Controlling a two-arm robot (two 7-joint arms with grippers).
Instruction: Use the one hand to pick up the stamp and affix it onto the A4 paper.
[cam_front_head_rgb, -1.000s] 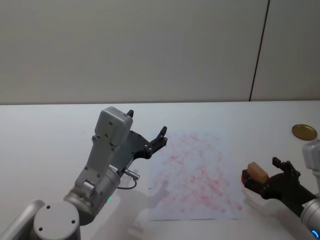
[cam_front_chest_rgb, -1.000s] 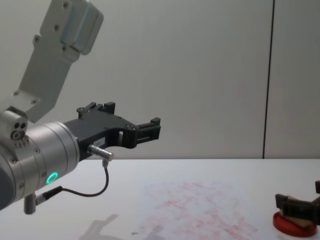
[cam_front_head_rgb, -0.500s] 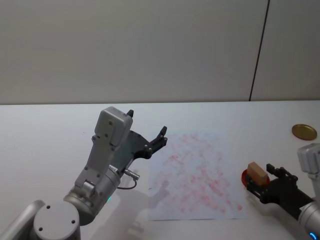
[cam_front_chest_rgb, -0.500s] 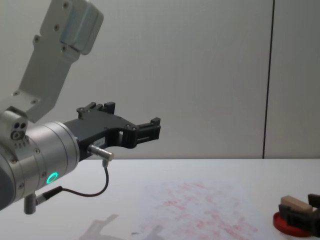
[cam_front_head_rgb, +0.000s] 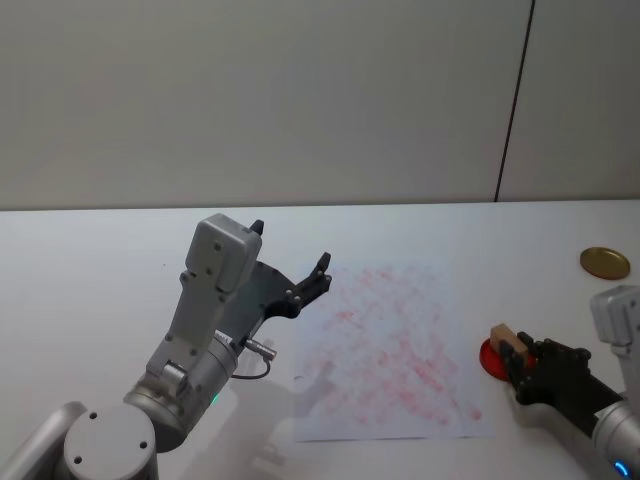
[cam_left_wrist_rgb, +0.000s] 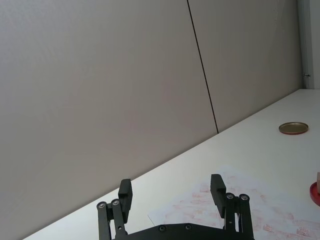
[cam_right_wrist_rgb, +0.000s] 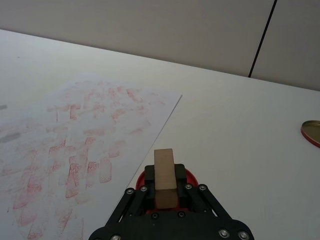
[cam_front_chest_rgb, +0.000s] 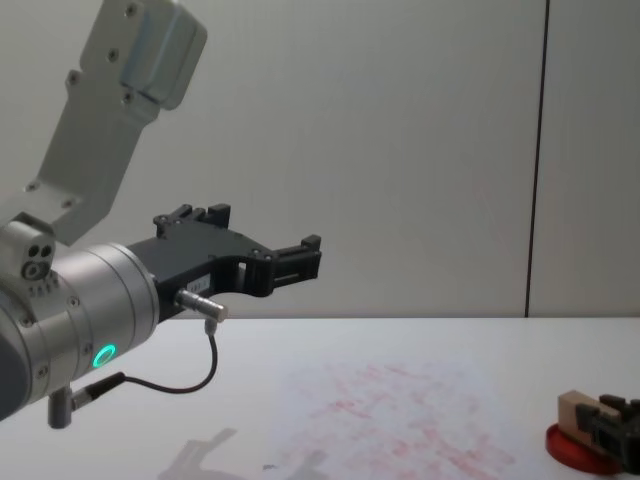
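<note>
White tabletop against a plain grey wall with one dark vertical seam. One stamp, pinched by its long sides between the fingers of the right gripper, low at the right side of the tabletop. Long axis in line with those fingers, free end poking out past the fingertips, aimed leftward and away from the robot in the head view. Placed directly over one red dish, round and flat, just beside the right edge of one sheet of paper covered in faint red marks; touching the dish or not, cannot tell. One gold lid farther back on the right, well apart from the rest. Left gripper held up off the tabletop near the paper's left edge, fingers spread wide.
</note>
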